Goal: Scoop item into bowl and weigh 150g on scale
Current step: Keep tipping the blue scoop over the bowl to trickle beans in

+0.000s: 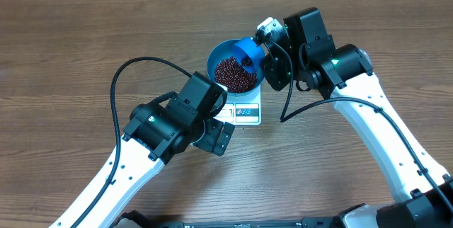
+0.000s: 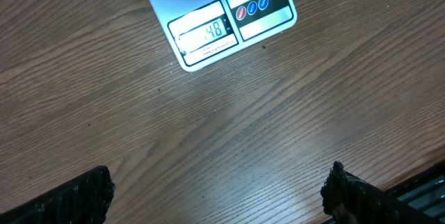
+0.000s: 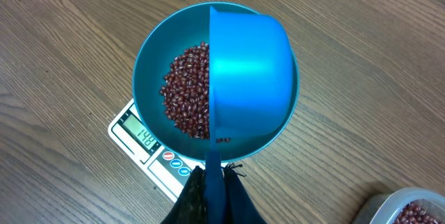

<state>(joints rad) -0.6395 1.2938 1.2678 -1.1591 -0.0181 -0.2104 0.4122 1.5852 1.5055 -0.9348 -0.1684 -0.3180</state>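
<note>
The blue bowl (image 1: 216,57) (image 3: 149,64) stands on the white scale (image 1: 246,112) (image 2: 229,22) (image 3: 135,135) and holds a heap of dark red-brown beans (image 1: 233,73) (image 3: 186,99). My right gripper (image 3: 214,172) (image 1: 265,38) is shut on the handle of a blue scoop (image 3: 247,71) (image 1: 249,51), which is tipped on its side over the bowl's right half. My left gripper (image 2: 219,193) (image 1: 214,137) hangs open over bare wood in front of the scale, nothing between its fingers (image 2: 73,200).
A clear tub with more beans (image 3: 407,210) peeks in at the lower right of the right wrist view. Both arms (image 1: 163,125) crowd the scale, the left in front of it, the right at its right side. A black cable (image 1: 117,86) loops over the wooden table.
</note>
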